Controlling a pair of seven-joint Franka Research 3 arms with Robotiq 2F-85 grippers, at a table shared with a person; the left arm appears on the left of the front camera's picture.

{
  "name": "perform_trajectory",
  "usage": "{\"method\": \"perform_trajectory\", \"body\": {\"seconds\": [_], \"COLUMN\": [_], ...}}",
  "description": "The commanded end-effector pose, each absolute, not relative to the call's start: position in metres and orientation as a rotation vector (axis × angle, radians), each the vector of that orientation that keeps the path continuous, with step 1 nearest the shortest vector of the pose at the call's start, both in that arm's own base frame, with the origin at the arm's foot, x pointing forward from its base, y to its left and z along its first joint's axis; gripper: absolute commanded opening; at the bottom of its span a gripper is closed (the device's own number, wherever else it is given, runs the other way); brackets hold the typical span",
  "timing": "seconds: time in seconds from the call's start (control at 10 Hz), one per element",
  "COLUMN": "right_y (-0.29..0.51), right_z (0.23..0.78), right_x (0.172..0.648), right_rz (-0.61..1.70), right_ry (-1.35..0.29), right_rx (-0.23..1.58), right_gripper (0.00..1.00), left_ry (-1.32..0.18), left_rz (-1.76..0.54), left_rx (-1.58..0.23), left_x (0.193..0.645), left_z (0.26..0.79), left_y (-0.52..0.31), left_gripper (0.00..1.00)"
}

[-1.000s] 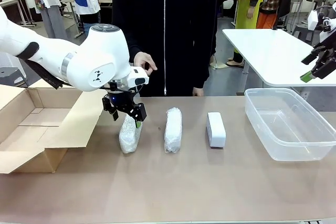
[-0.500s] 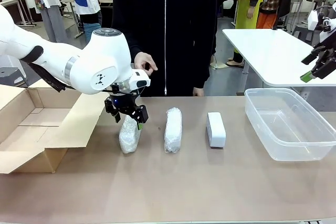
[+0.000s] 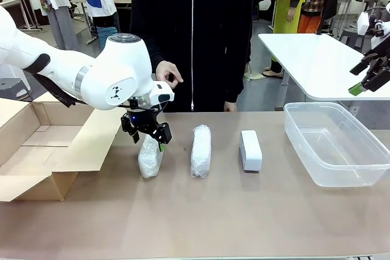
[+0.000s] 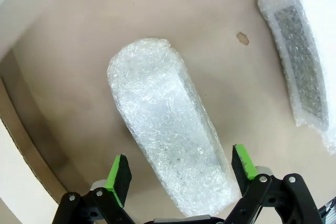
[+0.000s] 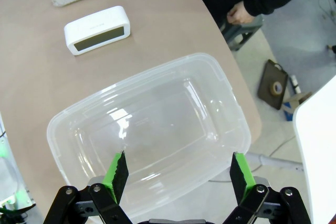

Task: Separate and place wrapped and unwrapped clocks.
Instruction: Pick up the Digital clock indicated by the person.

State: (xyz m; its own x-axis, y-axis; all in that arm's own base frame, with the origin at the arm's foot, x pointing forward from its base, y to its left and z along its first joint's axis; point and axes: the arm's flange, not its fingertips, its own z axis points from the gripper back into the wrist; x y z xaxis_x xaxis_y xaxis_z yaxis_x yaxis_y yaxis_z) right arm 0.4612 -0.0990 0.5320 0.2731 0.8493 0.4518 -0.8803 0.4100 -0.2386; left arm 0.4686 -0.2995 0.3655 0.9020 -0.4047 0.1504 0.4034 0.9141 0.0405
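Left end effector [image 3: 148, 140] open astride white bubble-wrapped bundle [image 3: 150, 156], brown cardboard box [image 3: 73, 144] nearby, right end effector [image 5: 178, 169] open, empty, above clear plastic tub [image 5: 79, 114]

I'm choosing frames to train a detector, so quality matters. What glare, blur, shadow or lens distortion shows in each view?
Front view: sharp, evenly lit, only a soft shadow beside the left bubble-wrapped clock. Left wrist view: its wrap glints yet is crisp. Right wrist view: white glare streaks on the clear plastic bin; the edge of the table bows, wide-angle style; unwrapped clock sharp.
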Motion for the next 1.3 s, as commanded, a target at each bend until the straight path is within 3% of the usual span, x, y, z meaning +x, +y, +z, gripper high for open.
{"method": "perform_trajectory", "body": {"seconds": [0.0, 1.2], "right_y": [-0.100, -0.100], "right_z": [0.531, 0.531], "right_x": [0.462, 0.462], "right_rz": [1.167, 1.167], "right_ry": [-0.571, -0.571], "right_rx": [0.073, 0.073], "right_gripper": [1.00, 1.00], "left_ry": [-0.150, -0.125], "left_rz": [-0.417, -0.257], "left_rx": [0.013, -0.031], "left_x": [0.469, 0.480], "left_z": [0.366, 0.349], "left_y": [-0.299, -0.301], "left_gripper": [1.00, 1.00]}}
